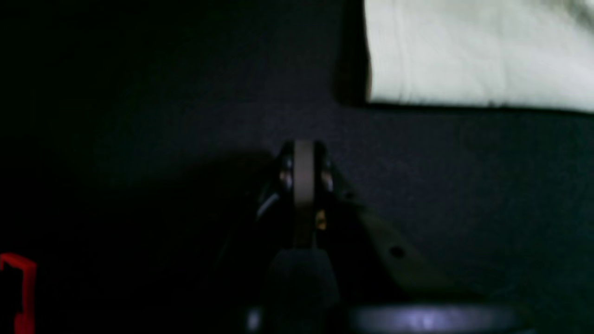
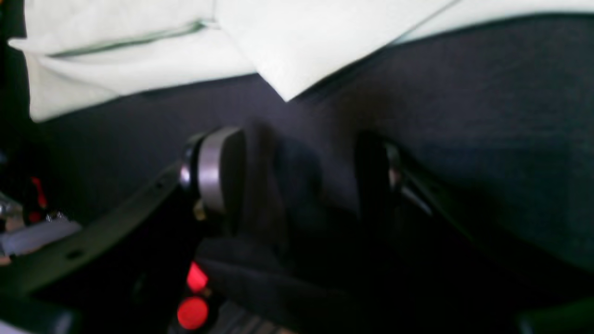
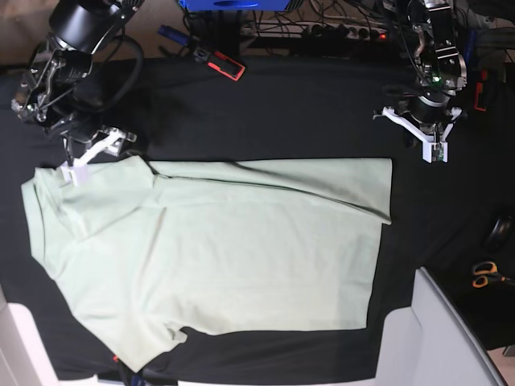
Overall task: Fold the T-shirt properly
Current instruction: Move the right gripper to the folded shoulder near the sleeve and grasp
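T-shirt (image 3: 217, 257) lies spread on the black cloth (image 3: 306, 104), filling the middle of the table in the base view; neck end toward 9 o'clock, hem toward 3. Far long edge is folded inward, a narrow flap running from about 11 to 2 o'clock and ending in a point at the hem corner. One sleeve pokes out at 7 o'clock, the other at 10. Right gripper (image 3: 79, 170) sits at 10 o'clock, right at the shirt's shoulder edge; its own camera shows the jaws apart with only black cloth between them, shirt edge and a folded corner just beyond the tips (image 2: 297, 157). Left gripper (image 3: 435, 153) hangs at 2 o'clock, off the shirt, near the hem corner but apart from it; jaws pressed together, nothing in them (image 1: 304, 153), a pale corner of the shirt (image 1: 464, 51) showing ahead of it. Scissors (image 3: 485, 274) at 3 o'clock by the table edge. A red-and-black tool (image 3: 219, 63) at 12
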`<state>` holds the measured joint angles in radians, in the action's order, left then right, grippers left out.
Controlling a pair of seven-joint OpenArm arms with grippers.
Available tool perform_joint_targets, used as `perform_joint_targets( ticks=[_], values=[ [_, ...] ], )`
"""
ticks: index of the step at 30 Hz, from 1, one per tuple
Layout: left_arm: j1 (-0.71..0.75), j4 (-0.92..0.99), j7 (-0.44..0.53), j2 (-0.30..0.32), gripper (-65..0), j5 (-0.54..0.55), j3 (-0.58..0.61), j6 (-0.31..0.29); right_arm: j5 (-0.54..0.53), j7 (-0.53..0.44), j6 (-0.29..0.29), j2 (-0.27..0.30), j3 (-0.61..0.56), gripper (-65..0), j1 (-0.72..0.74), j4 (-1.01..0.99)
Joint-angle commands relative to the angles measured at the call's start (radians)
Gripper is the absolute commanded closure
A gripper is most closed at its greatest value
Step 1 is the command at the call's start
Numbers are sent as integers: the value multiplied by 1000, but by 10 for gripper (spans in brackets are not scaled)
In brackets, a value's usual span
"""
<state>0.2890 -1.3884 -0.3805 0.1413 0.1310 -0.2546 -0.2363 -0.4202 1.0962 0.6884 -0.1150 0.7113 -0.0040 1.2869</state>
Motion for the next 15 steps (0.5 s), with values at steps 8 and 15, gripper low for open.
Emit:
perform_joint_targets(
  ticks=[8, 15],
  values=[
    [0, -15, 19, 13, 0, 3, -4, 5, -26, -18, 10, 16, -5, -338, 80, -13],
    [0, -15, 19, 13, 0, 3, -4, 5, -26, -17, 10, 22, -2, -312, 101, -46]
  ],
)
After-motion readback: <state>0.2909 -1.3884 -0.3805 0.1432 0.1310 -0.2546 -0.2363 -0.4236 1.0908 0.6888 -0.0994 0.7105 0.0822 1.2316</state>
